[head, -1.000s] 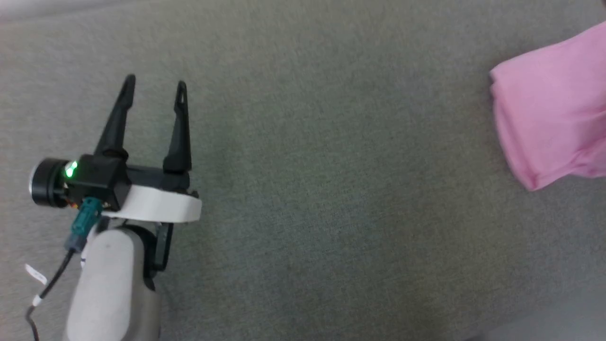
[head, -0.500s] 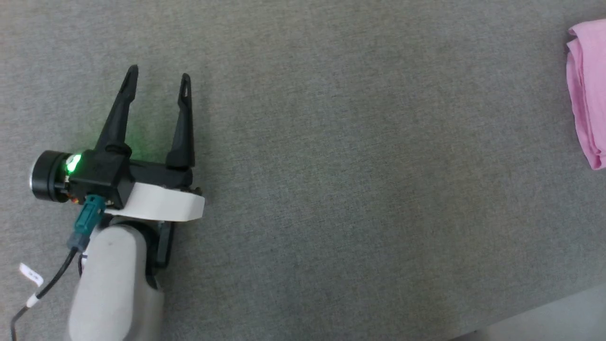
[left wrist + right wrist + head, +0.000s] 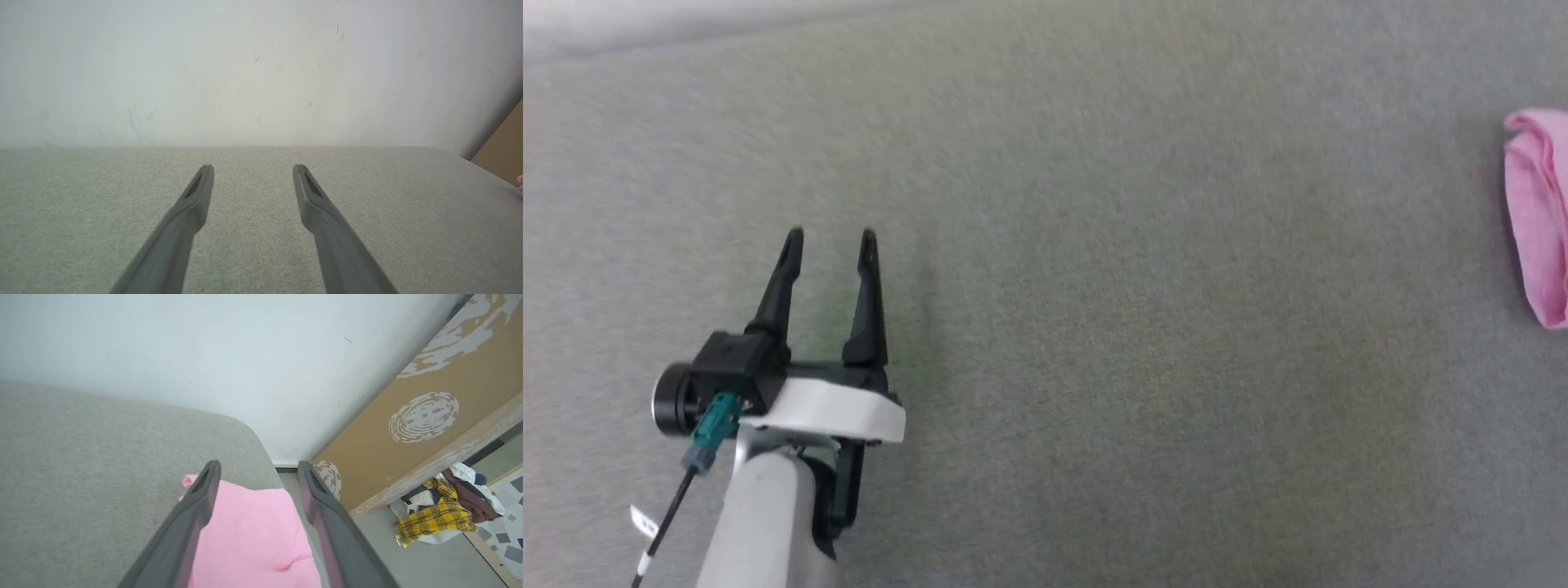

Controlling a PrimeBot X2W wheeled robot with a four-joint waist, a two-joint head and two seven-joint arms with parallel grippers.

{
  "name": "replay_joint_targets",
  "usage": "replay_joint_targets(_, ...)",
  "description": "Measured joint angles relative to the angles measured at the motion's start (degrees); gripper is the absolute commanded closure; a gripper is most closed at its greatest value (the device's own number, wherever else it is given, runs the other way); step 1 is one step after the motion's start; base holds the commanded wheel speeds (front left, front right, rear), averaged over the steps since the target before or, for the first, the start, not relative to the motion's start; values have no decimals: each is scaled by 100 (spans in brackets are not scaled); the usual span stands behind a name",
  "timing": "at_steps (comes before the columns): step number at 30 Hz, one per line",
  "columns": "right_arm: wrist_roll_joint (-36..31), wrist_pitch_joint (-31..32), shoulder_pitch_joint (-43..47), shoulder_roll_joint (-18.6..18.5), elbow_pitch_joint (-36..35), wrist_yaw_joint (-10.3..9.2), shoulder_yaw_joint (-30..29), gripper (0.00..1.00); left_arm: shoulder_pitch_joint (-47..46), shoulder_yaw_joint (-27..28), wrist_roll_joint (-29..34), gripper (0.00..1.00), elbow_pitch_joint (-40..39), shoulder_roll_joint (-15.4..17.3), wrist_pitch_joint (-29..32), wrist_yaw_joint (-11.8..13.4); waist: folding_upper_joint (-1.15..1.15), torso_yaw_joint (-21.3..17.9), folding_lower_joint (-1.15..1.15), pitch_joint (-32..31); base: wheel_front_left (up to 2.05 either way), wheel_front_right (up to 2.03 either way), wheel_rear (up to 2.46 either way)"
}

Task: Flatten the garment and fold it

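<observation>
Nearest, at the left, the left claw (image 3: 831, 237) hangs over bare tabletop (image 3: 1135, 327), its two dark fingers spread wide with nothing between them. It is well apart from the work.

Farther right, the right claw (image 3: 258, 464) is also open. Its fingers straddle the garment (image 3: 253, 539), which lies below them as a compact pink bundle with soft rounded folds. Whether the fingertips touch the cloth I cannot tell. The garment sits by the far right corner of the tabletop, close to the right edge, and in the head view it is cut off by the picture's right border.

By the look of the bundle, the folding is done or nearly so, and the step in hand is probably getting the right claw away cleanly. That calls for a lift straight up with the fingers kept wide, so that no tip hooks the thin top layer and peels the fold open. A sideways drag looks risky, since light cloth this close to the edge could slide off. The left claw is best left where it is.

The tabletop is covered in a grey woven fabric, flat, with a rounded far corner. Beyond it stands a pale, lightly scuffed wall (image 3: 245, 73). To the right a brown board (image 3: 486, 379) with white swirl marks leans along a grey floor (image 3: 429, 563), where a heap of clothes (image 3: 437, 516), one piece yellow plaid, lies.
</observation>
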Motion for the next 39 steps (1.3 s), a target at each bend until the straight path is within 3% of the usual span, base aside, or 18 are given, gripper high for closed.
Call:
replay_joint_targets(10,1238,401,1753,655,-2814,-1,806,0,339,-31,-177,0,90,-132,-5,-3,0,540,-1,-997,0,0,0)
replay_joint_targets(17,1585,604,2698,1090,-3763,-1,1115,0,623,-98,-221,0,203,-155,-5,3,0,982,0,-1454,0,0,0)
replay_joint_targets(25,1588,608,3343,1579,-3919,-1,1290,0,859,-151,-221,0,289,-170,-5,33,0,1382,1,-1806,0,0,0)
replay_joint_targets(39,1389,456,3715,1839,-3645,-1,1322,0,1167,-302,-396,0,354,-175,-5,181,0,1647,1,-2107,0,0,0)
